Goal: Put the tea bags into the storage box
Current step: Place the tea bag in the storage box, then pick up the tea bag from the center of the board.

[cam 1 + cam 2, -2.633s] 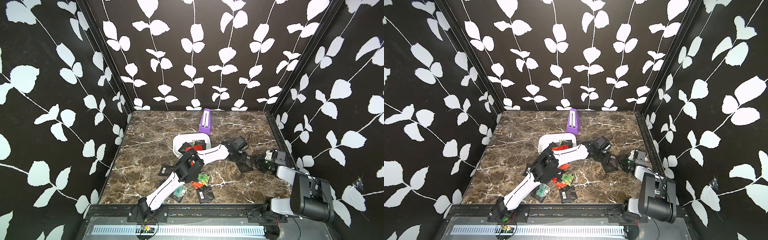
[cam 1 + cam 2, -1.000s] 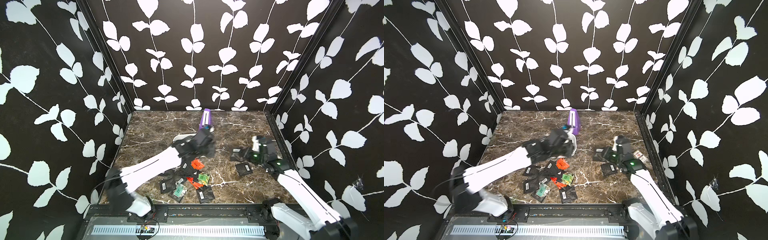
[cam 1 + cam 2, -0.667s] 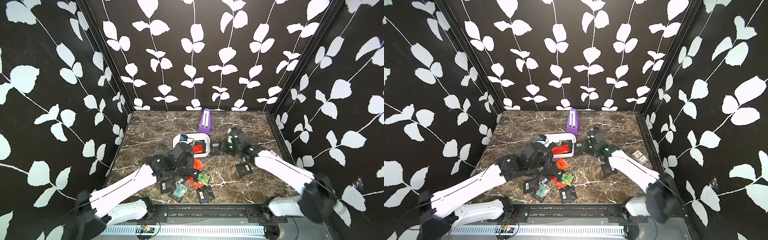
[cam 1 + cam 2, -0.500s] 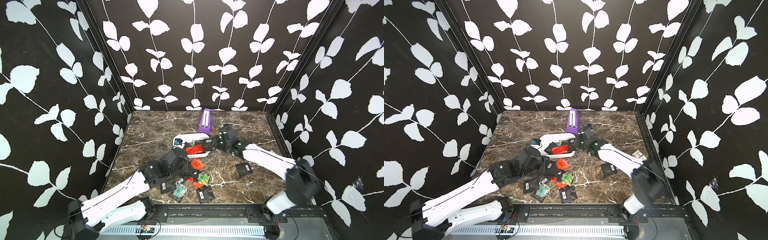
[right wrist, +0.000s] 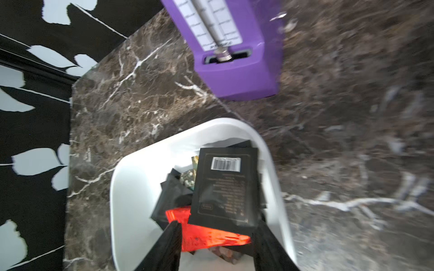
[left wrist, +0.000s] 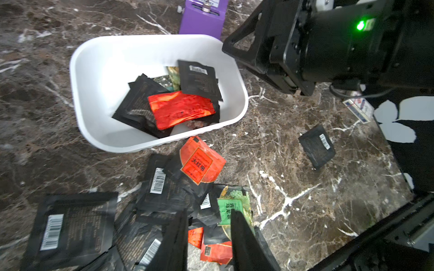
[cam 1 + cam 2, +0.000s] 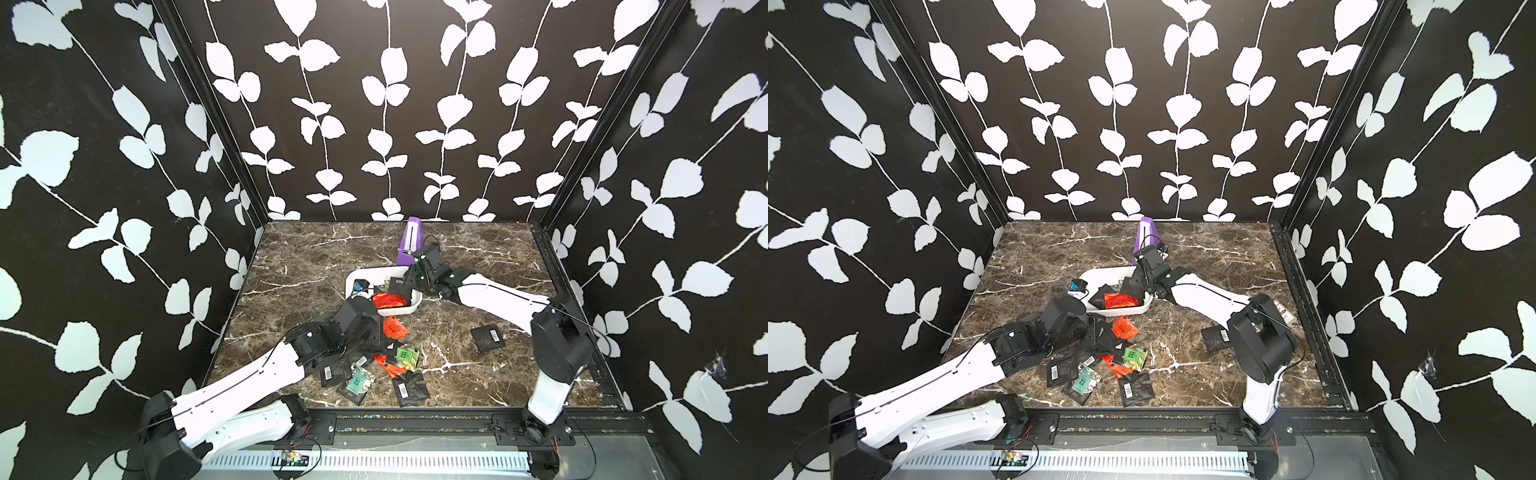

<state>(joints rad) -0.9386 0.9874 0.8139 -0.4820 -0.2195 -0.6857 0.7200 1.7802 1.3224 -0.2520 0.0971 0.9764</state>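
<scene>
The red-orange sachet (image 6: 198,164), lower middle of the frame in both top views, bears a label reading 大红袍 in the left wrist view; the green sachet (image 6: 229,207) near it carries Chinese characters too blurred to read. White barcode labels stand on the black sachets (image 6: 157,180) (bars only, no digits legible), also on the one topmost in the tub (image 5: 122,199), whose gold small print is unreadable. Print on the purple box (image 5: 234,77) and the card pack (image 6: 358,109) is likewise illegible.

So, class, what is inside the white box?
In the box: several black sachets, a red sachet and a green-patterned one, mostly covered. Whatever lies beneath the pile is hidden.
</scene>
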